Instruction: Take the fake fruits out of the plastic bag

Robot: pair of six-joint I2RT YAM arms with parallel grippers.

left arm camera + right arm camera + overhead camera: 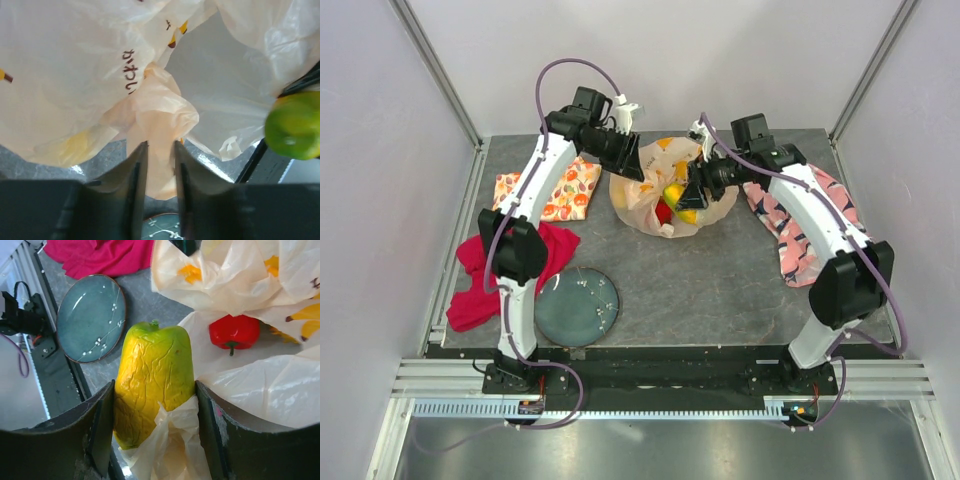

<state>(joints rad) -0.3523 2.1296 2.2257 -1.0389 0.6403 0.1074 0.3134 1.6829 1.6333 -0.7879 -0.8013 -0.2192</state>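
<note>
The cream plastic bag (645, 195) with banana prints lies at the back middle of the table, its mouth open. My left gripper (632, 163) is partly open and opening, with a bunched fold of the bag (159, 125) between its fingers. My right gripper (688, 192) is shut on a yellow-green mango (152, 377), with a scrap of bag film caught beside it. The mango also shows at the right edge of the left wrist view (294, 125). A red pepper (235, 331) lies on the bag film beyond it. More fruit shows in the bag's mouth (670, 205).
A blue-green plate (577, 306) sits front left. A red cloth (495, 275) lies at the left, an orange fruit-printed cloth (555, 195) behind it, and a pink patterned cloth (805, 235) under the right arm.
</note>
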